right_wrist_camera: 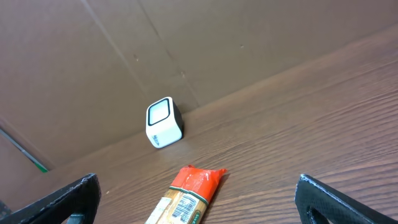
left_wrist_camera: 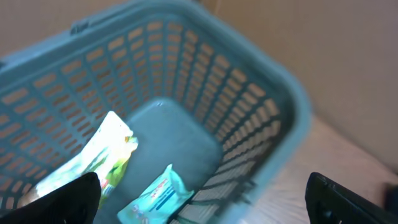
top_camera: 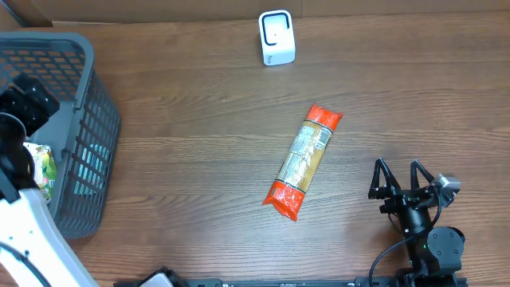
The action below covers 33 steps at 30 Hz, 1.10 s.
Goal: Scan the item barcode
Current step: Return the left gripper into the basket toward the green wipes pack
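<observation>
A long orange-and-tan packet (top_camera: 303,162) lies flat on the table's middle, its label and barcode facing up (right_wrist_camera: 188,198). The white scanner (top_camera: 276,37) stands upright at the table's back edge (right_wrist_camera: 163,122). My right gripper (top_camera: 402,185) is held above the table at the front right, open and empty, pointing at the packet from a distance (right_wrist_camera: 199,208). My left gripper (top_camera: 28,102) hovers over the grey basket (top_camera: 88,88), open with nothing between its fingers (left_wrist_camera: 205,208). Below it in the basket (left_wrist_camera: 261,99) lie a green-yellow packet (left_wrist_camera: 102,155) and a teal packet (left_wrist_camera: 158,196).
The basket takes up the table's left side. A brown cardboard wall (right_wrist_camera: 186,50) runs behind the scanner. Bare wood lies between the packet and the right gripper.
</observation>
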Each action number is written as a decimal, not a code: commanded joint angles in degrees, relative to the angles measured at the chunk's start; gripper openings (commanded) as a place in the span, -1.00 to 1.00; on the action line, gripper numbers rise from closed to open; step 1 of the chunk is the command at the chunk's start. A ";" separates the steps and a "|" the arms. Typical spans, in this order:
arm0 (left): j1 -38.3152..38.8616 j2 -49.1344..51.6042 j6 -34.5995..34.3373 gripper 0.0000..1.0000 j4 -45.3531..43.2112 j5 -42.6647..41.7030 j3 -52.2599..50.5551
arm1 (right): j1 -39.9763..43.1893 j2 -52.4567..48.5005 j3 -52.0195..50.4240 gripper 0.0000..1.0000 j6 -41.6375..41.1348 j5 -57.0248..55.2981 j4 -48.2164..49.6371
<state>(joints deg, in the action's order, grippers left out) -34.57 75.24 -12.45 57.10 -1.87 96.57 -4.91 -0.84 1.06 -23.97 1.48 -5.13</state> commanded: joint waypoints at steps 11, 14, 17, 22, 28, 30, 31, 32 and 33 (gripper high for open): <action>-8.31 16.59 8.79 0.94 1.16 -4.85 1.11 | -0.28 0.61 -0.61 1.00 0.04 0.09 0.46; -8.55 20.85 11.43 0.94 1.42 -5.25 1.11 | -0.28 0.61 -0.61 1.00 0.04 0.09 0.46; -8.55 24.68 13.03 0.95 1.86 -6.05 1.07 | -0.28 0.61 -0.61 1.00 0.04 0.09 0.46; -8.55 31.12 17.22 0.95 2.80 -11.74 1.07 | -0.28 0.61 -0.61 1.00 0.04 0.09 0.46; -8.52 37.97 17.46 0.95 3.32 -11.80 1.07 | -0.28 0.61 -0.61 1.00 0.04 0.09 0.46; -8.48 40.13 17.44 0.88 3.89 -11.78 1.07 | -0.28 0.61 -0.61 1.00 0.04 0.09 0.46; -8.46 40.94 17.46 0.86 4.00 -11.76 1.07 | -0.28 0.61 -0.61 1.00 0.04 0.09 0.46; -8.46 41.72 17.46 0.86 4.15 -11.74 1.07 | -0.28 0.61 -0.61 1.00 0.04 0.09 0.46; -8.46 42.32 17.44 0.86 4.22 -11.74 1.07 | -0.28 0.61 -0.61 1.00 0.04 0.09 0.44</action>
<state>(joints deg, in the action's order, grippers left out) -43.00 115.26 3.60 60.93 -12.25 96.64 -4.93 -0.84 1.06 -23.99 1.48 -5.13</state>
